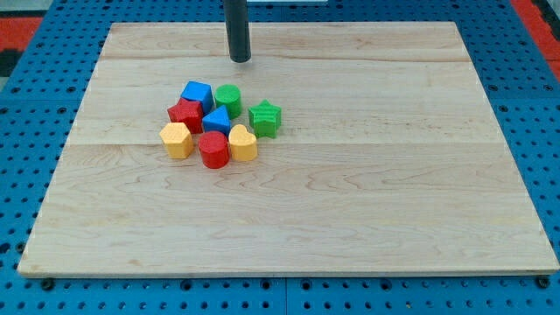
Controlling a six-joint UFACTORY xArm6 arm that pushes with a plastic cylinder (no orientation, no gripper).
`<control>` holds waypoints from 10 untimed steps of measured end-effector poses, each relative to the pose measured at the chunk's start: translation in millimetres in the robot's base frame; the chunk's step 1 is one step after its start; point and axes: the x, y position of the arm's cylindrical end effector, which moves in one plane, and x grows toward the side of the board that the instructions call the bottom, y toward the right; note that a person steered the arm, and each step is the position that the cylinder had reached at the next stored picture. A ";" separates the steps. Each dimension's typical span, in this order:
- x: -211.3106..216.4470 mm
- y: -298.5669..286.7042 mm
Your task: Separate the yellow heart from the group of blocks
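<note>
Yellow heart (243,143) touching cluster, not separated. Tool: bare rod, nothing to clamp; tip (241,59) above group, contacting nothing.

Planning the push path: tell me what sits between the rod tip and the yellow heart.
In the camera view, the green cylinder and blue triangular block lie between my tip and the yellow heart.

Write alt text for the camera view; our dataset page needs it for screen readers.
Eight small coloured blocks, including a yellow heart, cluster on a wooden board. My tip rests toward the view's top, apart from them.
</note>
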 end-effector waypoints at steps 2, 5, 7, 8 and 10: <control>0.0 0.0; 5.9 34.8; 36.5 100.0; 69.1 92.4; 112.8 23.9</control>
